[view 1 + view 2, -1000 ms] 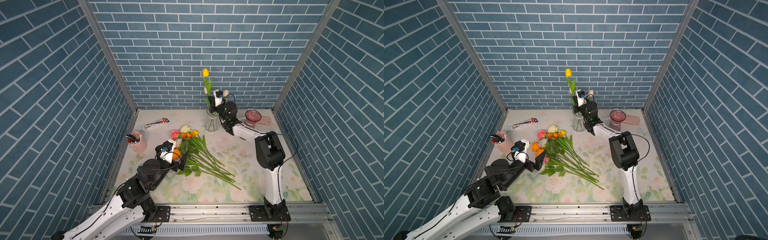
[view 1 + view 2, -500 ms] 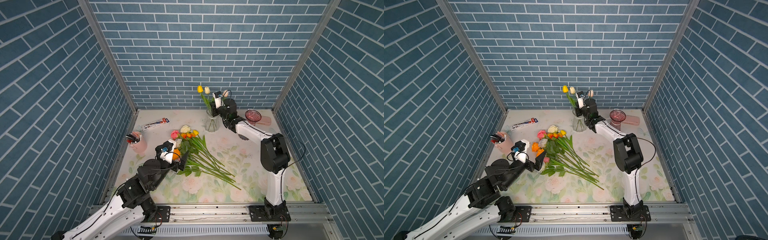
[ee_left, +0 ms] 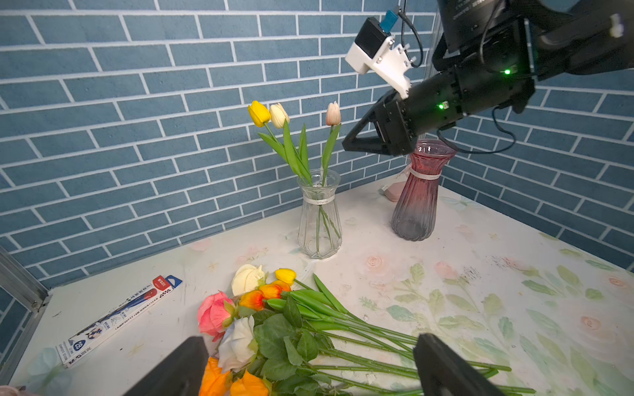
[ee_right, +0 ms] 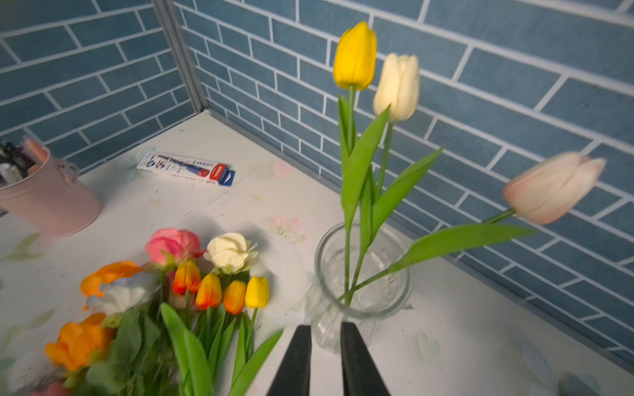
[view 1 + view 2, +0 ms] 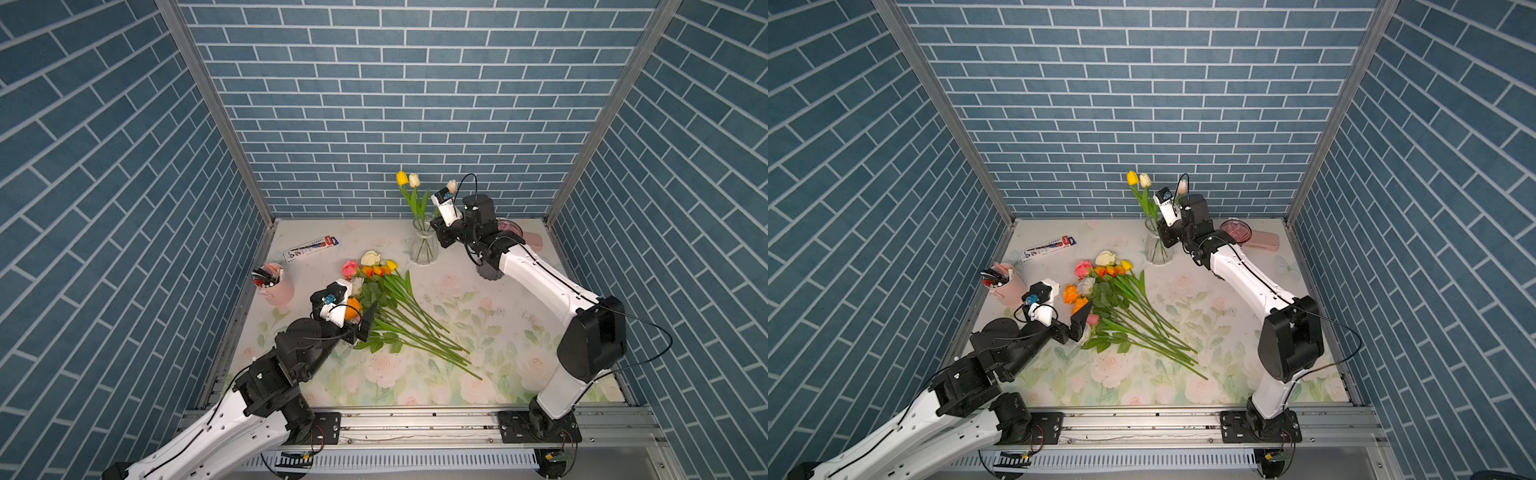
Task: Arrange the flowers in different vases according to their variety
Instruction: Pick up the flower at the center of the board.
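Rearward: three tulips [image 3: 278, 116] standing in clear vase [image 3: 319, 219]; right gripper [image 4: 326, 326] nearby, jaws barely parted, empty; left gripper [image 3: 310, 339] gaping over flower pile [image 3: 274, 329].

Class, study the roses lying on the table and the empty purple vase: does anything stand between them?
Yes. The right gripper and its arm hang in front of the purple vase, on the side facing the roses; the clear vase stands near that path too.
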`<state>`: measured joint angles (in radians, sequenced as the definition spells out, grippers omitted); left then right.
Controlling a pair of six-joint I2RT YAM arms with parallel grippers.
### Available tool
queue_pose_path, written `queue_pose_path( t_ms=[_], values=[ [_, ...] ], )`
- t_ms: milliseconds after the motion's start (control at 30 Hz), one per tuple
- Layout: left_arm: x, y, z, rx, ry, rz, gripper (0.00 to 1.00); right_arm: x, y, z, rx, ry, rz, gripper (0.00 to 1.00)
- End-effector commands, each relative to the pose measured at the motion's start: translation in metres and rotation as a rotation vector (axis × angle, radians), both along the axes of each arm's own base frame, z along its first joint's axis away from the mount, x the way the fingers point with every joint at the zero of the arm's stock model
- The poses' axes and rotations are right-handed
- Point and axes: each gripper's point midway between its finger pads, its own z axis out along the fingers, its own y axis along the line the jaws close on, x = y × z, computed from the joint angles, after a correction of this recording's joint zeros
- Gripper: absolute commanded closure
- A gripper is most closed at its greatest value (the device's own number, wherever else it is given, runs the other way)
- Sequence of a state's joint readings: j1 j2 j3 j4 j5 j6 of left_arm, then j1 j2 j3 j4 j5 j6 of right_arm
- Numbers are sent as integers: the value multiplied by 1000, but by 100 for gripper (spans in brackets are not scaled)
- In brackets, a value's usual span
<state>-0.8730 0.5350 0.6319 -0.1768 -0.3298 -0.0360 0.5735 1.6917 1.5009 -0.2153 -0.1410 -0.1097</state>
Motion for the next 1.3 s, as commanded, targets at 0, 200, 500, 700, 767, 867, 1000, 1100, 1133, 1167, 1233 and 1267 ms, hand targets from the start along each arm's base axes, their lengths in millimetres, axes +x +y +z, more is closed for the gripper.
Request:
queue_pose_path(
  t_ms=[0, 200, 500, 700, 767, 867, 1000, 1100, 1133, 1167, 1233, 1267],
  values=[
    [-1, 2, 5, 3, 11, 9, 0, -53, 12, -77, -126, 224, 78, 80],
    [2, -1, -3, 24, 35, 8, 0, -98, 25, -165, -184, 434, 107, 80],
    [3, 0, -15, 39, 54, 19, 0, -104, 43, -202, -231, 410, 156, 80],
    [3, 4, -15, 37, 45, 36, 0, -87, 51, -209, -238, 353, 141, 80],
    [3, 5, -15, 38, 44, 39, 0, -85, 53, -212, -242, 352, 143, 80],
    [3, 5, -15, 41, 44, 39, 0, -83, 55, -219, -252, 358, 145, 80],
    [3, 5, -16, 42, 44, 41, 0, -81, 56, -223, -258, 361, 144, 80],
    [3, 5, -16, 43, 43, 42, 0, -79, 58, -226, -261, 363, 144, 80],
    [3, 5, -16, 44, 43, 42, 0, -79, 58, -228, -263, 367, 144, 80],
    [4, 5, -16, 45, 43, 43, 0, -79, 58, -229, -265, 369, 144, 80],
    [4, 5, -16, 45, 42, 43, 0, -79, 59, -234, -268, 381, 147, 80],
    [3, 5, -16, 45, 42, 42, 0, -79, 60, -235, -269, 383, 148, 80]
  ],
)
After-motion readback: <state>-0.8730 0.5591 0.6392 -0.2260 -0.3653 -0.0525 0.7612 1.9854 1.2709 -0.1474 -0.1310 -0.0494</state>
